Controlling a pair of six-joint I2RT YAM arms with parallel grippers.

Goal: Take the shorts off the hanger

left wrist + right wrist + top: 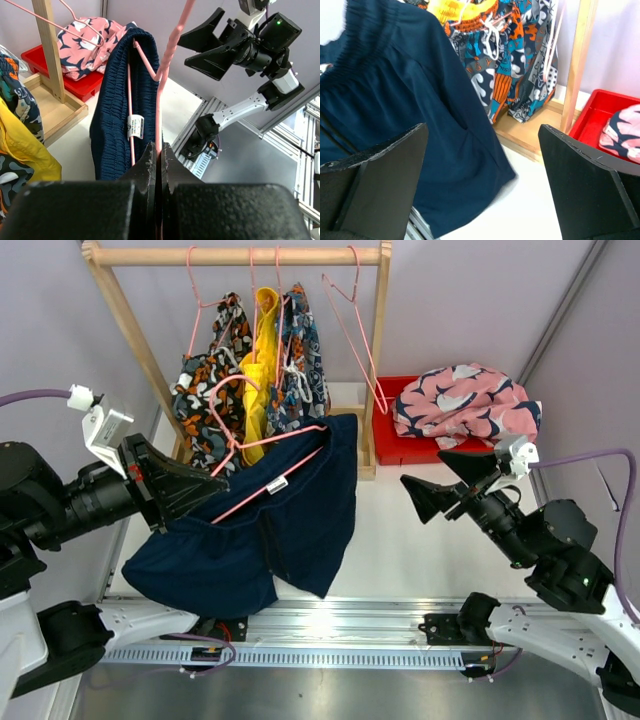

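My left gripper is shut on a pink wire hanger that carries the plain navy shorts, held off the rack; the shorts' lower part hangs above the table. In the left wrist view the jaws pinch the hanger wire beside the navy waistband. My right gripper is open and empty, to the right of the navy shorts. Camouflage, yellow and blue-orange print shorts hang on the rack. Pink shorts lie in the red bin.
The wooden rack stands at the back with an empty pink hanger on its rail. Its base frame lies between the navy shorts and the red bin. A metal rail runs along the near edge.
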